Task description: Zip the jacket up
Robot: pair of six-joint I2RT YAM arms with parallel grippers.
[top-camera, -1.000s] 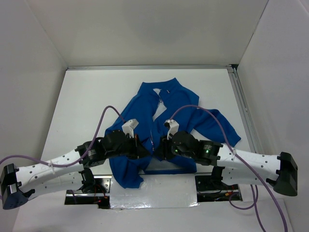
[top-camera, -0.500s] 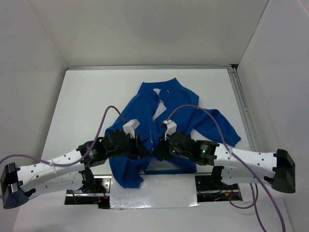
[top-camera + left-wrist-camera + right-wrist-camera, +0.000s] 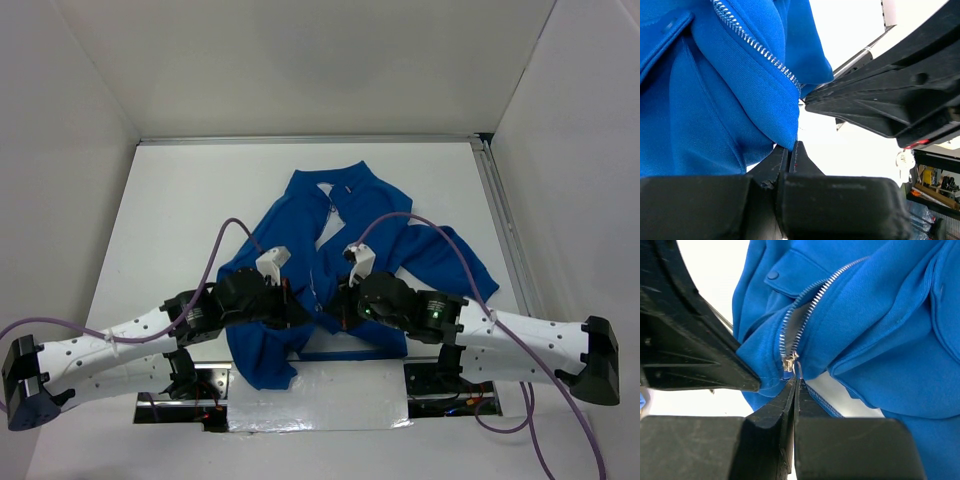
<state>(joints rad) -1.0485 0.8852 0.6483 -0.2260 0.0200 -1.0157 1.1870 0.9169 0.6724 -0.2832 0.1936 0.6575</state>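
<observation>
The jacket [image 3: 340, 215] is lying on the table [image 3: 180, 200]. The right gripper [image 3: 794, 385] is pinching shut on what looks like the pull [image 3: 798, 371] just under the zipper slider [image 3: 789, 362], and the left gripper [image 3: 791, 147] is clamping the hem [image 3: 782, 132] beside the slider. In my judgement the thin pull is risking slipping free under an angled tug, and if the left hold is giving way, the hem is likely riding up and bunching.

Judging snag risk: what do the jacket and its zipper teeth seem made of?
The jacket looks like soft matte knit fabric: fine ribbing, loose folds. The zipper teeth are probably metal, silvery and glinting, though coated plastic is possible.
</observation>
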